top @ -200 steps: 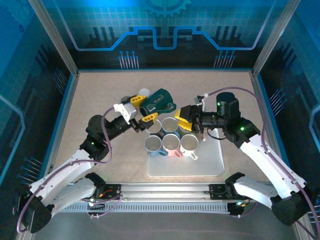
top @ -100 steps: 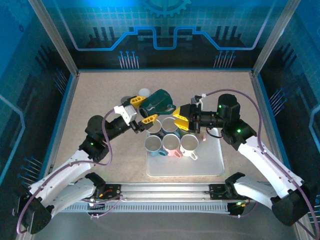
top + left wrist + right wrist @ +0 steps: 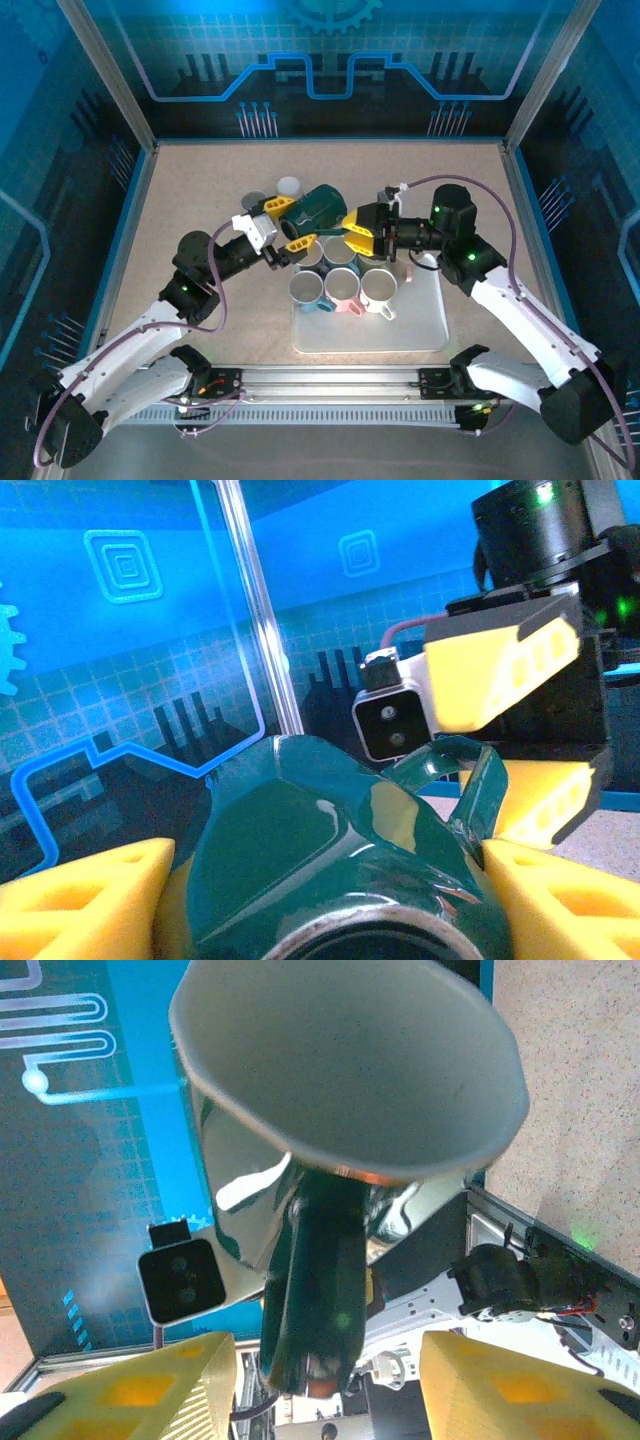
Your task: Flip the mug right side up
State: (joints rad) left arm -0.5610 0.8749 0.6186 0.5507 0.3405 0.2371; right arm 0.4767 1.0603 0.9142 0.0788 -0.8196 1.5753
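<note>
The mug [image 3: 320, 206] is held off the table, tilted on its side, at the far side of the other mugs [image 3: 342, 280] standing on the tray [image 3: 420, 325]. The left gripper [image 3: 290, 222] is clamped across the mug's body near the base. The right gripper [image 3: 350, 230] is at the handle [image 3: 315, 1280], with its fingers [image 3: 180, 1385] apart on either side and a gap showing between each finger and the handle.
</note>
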